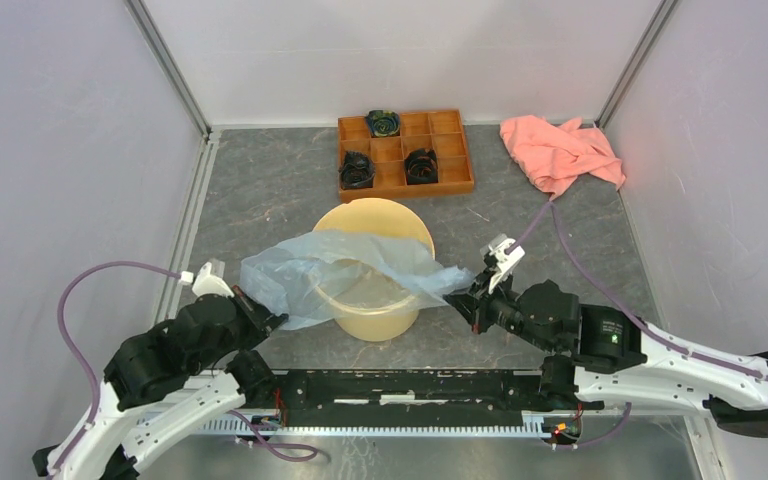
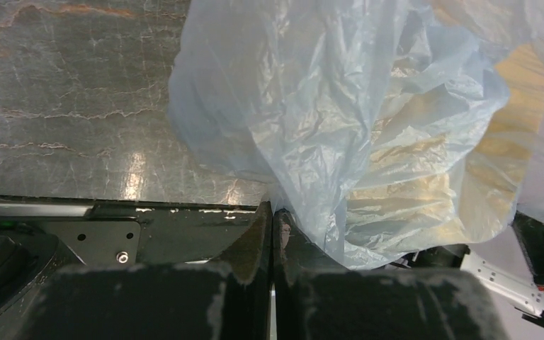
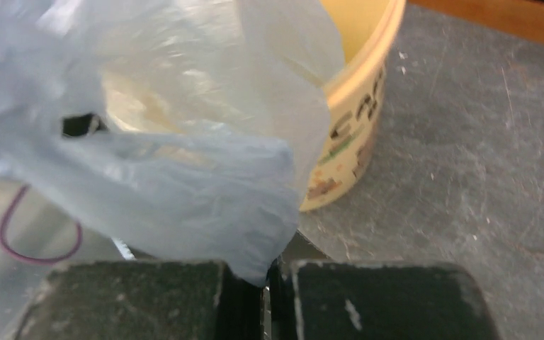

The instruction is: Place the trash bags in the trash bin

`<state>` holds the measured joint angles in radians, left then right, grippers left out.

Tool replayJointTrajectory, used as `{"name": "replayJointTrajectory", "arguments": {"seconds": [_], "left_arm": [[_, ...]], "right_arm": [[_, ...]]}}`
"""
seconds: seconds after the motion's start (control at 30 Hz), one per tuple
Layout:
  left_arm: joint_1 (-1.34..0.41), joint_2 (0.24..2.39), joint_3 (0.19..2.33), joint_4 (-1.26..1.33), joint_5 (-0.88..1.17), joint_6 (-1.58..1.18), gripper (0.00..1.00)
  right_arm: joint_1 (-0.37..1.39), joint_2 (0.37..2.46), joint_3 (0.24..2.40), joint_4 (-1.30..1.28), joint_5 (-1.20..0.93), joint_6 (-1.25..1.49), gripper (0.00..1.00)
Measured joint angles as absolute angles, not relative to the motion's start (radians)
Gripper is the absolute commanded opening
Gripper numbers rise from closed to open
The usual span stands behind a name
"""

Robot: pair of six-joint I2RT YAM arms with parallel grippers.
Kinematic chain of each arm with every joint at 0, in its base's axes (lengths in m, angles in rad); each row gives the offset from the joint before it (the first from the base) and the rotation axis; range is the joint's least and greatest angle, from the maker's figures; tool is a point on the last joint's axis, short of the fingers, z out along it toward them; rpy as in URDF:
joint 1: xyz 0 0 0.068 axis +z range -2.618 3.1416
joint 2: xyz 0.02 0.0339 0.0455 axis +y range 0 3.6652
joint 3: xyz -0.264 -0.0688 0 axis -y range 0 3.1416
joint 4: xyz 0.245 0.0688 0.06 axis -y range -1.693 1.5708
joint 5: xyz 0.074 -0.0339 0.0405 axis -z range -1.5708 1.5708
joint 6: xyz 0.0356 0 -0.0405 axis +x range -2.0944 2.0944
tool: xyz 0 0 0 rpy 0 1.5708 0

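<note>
The pale blue-grey trash bag (image 1: 345, 265) is stretched across the near half of the round pale yellow trash bin (image 1: 373, 272), drooping into its mouth and over its left side. My left gripper (image 1: 263, 318) is shut on the bag's left end, left of the bin. In the left wrist view the gripper (image 2: 273, 212) pinches the crinkled bag (image 2: 340, 120). My right gripper (image 1: 470, 293) is shut on the bag's right end, right of the bin. In the right wrist view the gripper (image 3: 265, 273) holds the bag (image 3: 177, 163) next to the bin (image 3: 354, 106).
An orange-brown compartmented wooden tray (image 1: 452, 160) with dark objects stands behind the bin. A salmon-pink cloth (image 1: 560, 150) lies at the back right. White walls enclose the grey table on three sides. A purple cable (image 1: 70, 310) loops at the left.
</note>
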<state>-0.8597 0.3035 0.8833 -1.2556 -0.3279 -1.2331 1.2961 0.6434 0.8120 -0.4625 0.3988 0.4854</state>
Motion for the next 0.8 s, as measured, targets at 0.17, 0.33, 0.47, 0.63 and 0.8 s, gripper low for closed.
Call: {"name": "replayJointTrajectory", "arguments": {"seconds": [0.17,0.33,0.47,0.63,0.8], "left_arm": [[-0.86,0.339,0.867,-1.255,-0.332,-1.241,0.02],[-0.86,0.363,0.852,-1.243,-0.356,-1.245,0.02],[-0.86,0.361,0.829,-1.198,-0.392,-1.245,0.03],[-0.86,0.324,0.818,-1.146,-0.414,-1.244,0.1],[-0.86,0.289,0.816,-1.138,-0.418,-1.244,0.15]], "right_arm": [[1.296,0.617,0.653,-0.436,0.455,0.464,0.18],[1.296,0.677,0.547,-0.333,0.573,0.344,0.45],[1.295,0.724,0.593,-0.341,0.619,0.247,0.77],[1.296,0.691,0.74,-0.474,0.503,0.16,0.92],[1.296,0.616,0.863,-0.651,0.329,0.121,0.98]]}}
